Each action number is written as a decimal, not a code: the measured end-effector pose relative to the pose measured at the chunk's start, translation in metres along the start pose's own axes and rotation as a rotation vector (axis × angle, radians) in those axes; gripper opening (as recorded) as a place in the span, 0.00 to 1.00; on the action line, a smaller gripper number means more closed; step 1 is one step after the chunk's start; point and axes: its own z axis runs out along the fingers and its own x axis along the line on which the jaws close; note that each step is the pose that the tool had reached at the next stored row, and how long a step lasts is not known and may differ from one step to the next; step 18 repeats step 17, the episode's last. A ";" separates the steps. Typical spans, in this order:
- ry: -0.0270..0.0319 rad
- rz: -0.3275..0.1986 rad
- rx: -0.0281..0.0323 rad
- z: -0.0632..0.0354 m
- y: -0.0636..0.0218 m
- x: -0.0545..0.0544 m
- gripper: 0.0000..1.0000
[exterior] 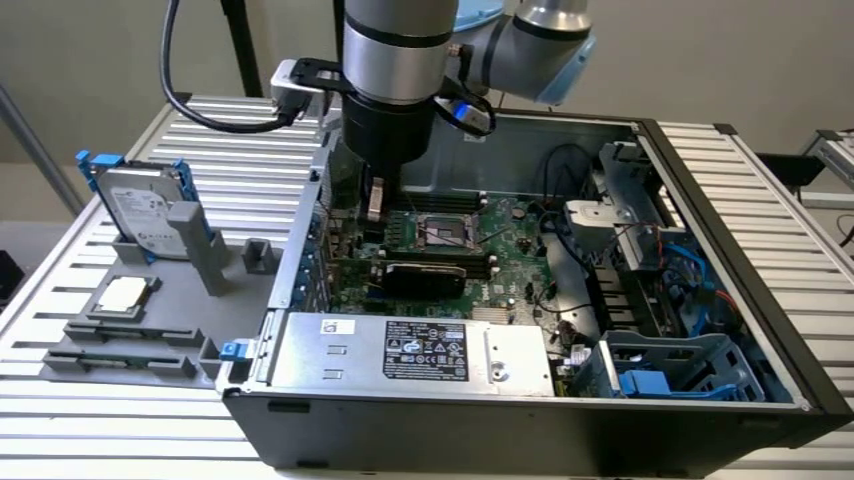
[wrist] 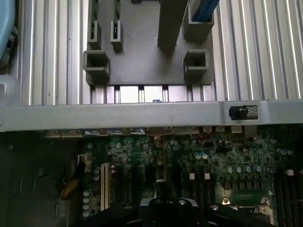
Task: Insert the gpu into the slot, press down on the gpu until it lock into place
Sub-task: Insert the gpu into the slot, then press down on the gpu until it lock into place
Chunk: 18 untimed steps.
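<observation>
The gpu point(exterior: 424, 272) is a flat black card standing on edge across the green motherboard inside the open case, just in front of the CPU socket. The slot is hidden beneath it. My gripper point(exterior: 378, 206) hangs from the arm, a little above and behind the card's end at the exterior view's left, close to the case's rear wall. Its fingers are shut together with nothing between them. In the wrist view the gripper point(wrist: 161, 189) points down at the motherboard, with a dark body below it at the picture's edge.
A grey labelled power-supply box point(exterior: 414, 350) fills the case's near side. The CPU socket point(exterior: 441, 232) lies behind the card, and a blue drive cage point(exterior: 667, 372) and cables sit at the exterior view's right. Outside the case, a grey fixture point(exterior: 147, 330) holds a hard drive point(exterior: 140, 210) and a chip point(exterior: 123, 293).
</observation>
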 end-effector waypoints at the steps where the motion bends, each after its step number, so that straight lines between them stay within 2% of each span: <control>1: -0.0017 -0.001 0.0131 -0.0001 -0.0014 0.000 0.11; 3: -0.0050 -0.002 0.0363 -0.0004 -0.0044 0.001 0.11; 4: -0.0070 -0.002 0.0454 -0.0005 -0.0062 0.001 0.11; 6: -0.0113 -0.003 0.0601 -0.0009 -0.0107 0.001 0.11; 7: -0.0138 -0.003 0.0650 -0.0013 -0.0135 0.002 0.11; 9: -0.0193 -0.004 0.0670 -0.0024 -0.0178 0.003 0.11; 18: -0.0199 -0.004 0.0670 -0.0024 -0.0182 0.003 0.11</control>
